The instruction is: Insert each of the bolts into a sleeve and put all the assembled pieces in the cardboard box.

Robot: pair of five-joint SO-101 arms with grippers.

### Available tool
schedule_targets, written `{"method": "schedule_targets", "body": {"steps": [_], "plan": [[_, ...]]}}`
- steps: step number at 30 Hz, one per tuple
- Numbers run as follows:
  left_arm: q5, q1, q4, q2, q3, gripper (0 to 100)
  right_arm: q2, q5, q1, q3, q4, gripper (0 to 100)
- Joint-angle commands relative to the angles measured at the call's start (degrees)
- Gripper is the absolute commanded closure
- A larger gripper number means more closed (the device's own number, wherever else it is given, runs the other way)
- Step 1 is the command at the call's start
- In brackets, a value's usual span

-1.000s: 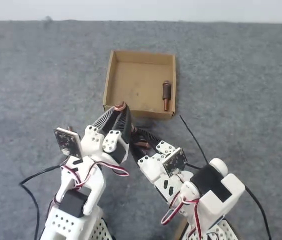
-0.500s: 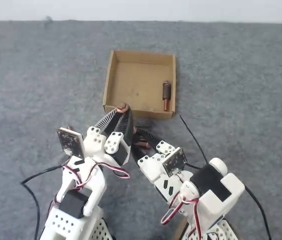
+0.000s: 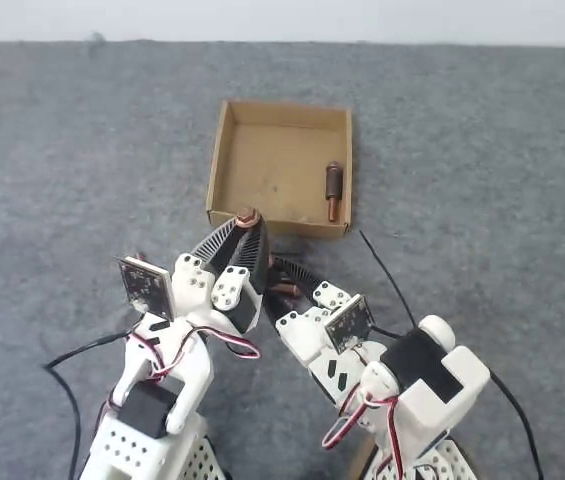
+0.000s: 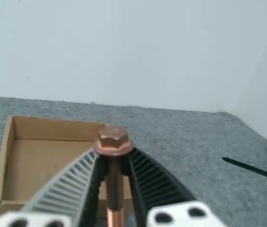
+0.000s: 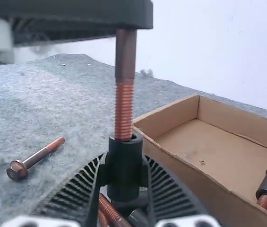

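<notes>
Cardboard box, one assembled piece; bolt in left end effector, sleeve in right

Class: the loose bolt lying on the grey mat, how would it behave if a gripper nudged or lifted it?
The loose bolt looks like rigid metal, so it should not bend. Its round shank would probably roll, curving around the wider flanged head. The fuzzy mat likely damps that roll.

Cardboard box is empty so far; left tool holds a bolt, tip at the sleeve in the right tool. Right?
No. The cardboard box isn't empty: the high view shows one assembled piece lying in it. The rest stands: left tool holds a bolt, tip at the sleeve in the right tool.
</notes>
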Motion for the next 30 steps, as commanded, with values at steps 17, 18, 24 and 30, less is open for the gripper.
{"method": "schedule_targets", "body": {"steps": [17,18,24,30], "plan": [[-3.9,0.1,3.3,-0.2,0.5,99,-0.6,4.2,-0.1,1.5,-1.4,99.2],[-3.9,0.1,3.3,-0.2,0.5,99,-0.6,4.3,-0.1,1.5,-1.4,99.2],[-3.9,0.1,3.3,-0.2,0.5,99,-0.6,4.3,-0.2,1.5,-1.4,99.2],[-3.9,0.1,3.3,-0.2,0.5,99,-0.6,4.3,-0.3,1.5,-1.3,99.2]]}}
